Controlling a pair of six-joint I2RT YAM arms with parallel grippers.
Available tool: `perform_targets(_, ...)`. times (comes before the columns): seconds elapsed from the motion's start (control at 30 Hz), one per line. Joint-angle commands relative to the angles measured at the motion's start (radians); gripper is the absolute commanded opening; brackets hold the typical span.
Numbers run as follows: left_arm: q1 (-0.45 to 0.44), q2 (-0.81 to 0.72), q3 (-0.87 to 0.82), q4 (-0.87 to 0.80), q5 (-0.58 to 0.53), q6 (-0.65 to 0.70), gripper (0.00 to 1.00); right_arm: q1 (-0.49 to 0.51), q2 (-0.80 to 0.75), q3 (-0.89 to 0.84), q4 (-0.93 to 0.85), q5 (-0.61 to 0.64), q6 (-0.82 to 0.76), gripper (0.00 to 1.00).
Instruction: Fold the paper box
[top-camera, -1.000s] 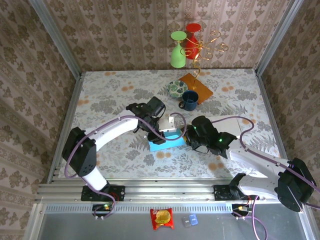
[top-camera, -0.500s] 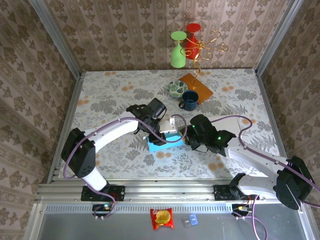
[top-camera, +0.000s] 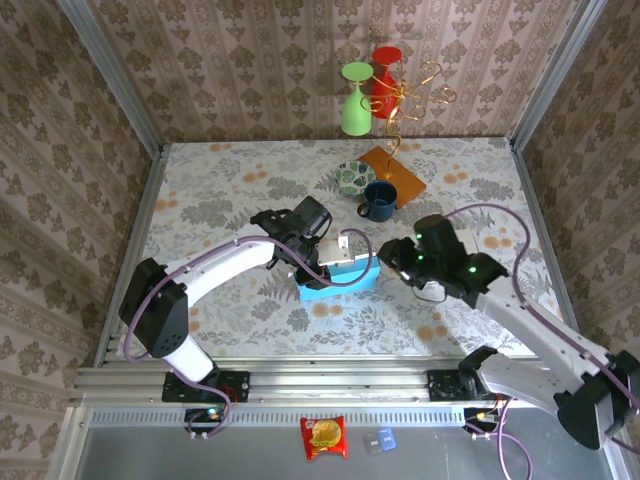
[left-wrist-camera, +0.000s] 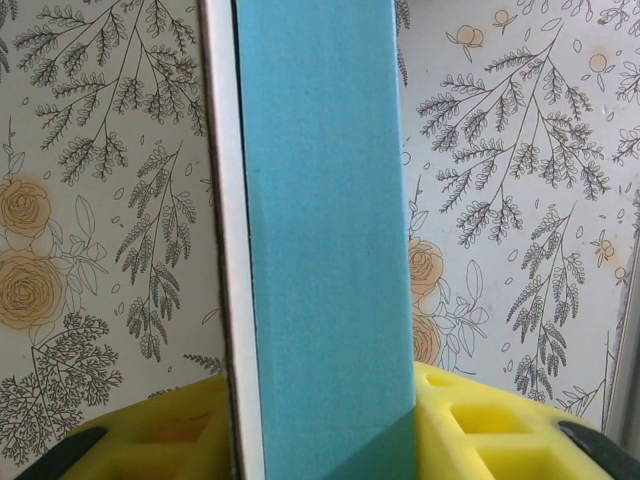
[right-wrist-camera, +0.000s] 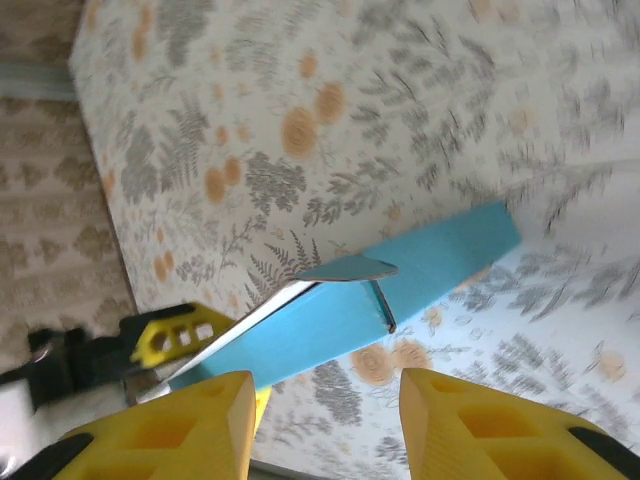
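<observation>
The paper box (top-camera: 338, 279) lies near the middle of the table (top-camera: 215, 180), a long, flat, sky-blue cardboard shape with a white inner face. From the right wrist a thin pale flap stands up off its top edge, with white card peeling open towards its left end. The left fingers (left-wrist-camera: 170, 435), blocky yellow pads with square hollows, sit on either side of a smooth blue panel with a white edge running up between them. They seem clamped on it, though the contact itself lies at the bottom edge of the view. The right fingers (right-wrist-camera: 190, 425) are spread apart above the table with nothing between them, just right of the box.

The table wears a matte cloth printed with grey leaves and orange flowers. Beyond the box stand a dark blue mug (top-camera: 379, 199), its inside too dark to read, and a small patterned bowl (top-camera: 353, 177), both beside a flat orange mat (top-camera: 405, 180). A curly gold wire stand (top-camera: 415, 95) rises from the mat, with a green glass (top-camera: 354, 100) and a red glass (top-camera: 385, 70) on it.
</observation>
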Motion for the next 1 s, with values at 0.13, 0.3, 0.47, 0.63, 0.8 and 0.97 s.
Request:
perform_targets(0.13,0.01,-0.025,-0.008,-0.016,0.01,0.028,0.39,-0.182,0.027,0.111,-0.192,-0.184,-0.792,0.35)
perform_targets(0.3,0.013,-0.024,-0.008,-0.019,0.01,0.031,0.39,-0.181,0.136,0.177,-0.229,-0.214,-0.997,0.39)
perform_targets(0.47,0.015,-0.024,-0.01,-0.019,0.013,0.031,0.39,-0.177,0.24,0.233,-0.254,-0.216,-1.093,0.43)
perform_targets(0.63,0.017,-0.018,-0.012,-0.018,0.014,0.034,0.39,-0.153,0.308,0.272,-0.266,-0.237,-1.118,0.46)
perform_targets(0.8,0.02,-0.016,-0.007,-0.02,0.017,0.037,0.39,-0.143,0.356,0.293,-0.268,-0.237,-1.123,0.45)
perform_targets(0.97,0.024,-0.014,-0.005,-0.02,0.021,0.04,0.39,-0.129,0.372,0.309,-0.271,-0.243,-1.123,0.37)
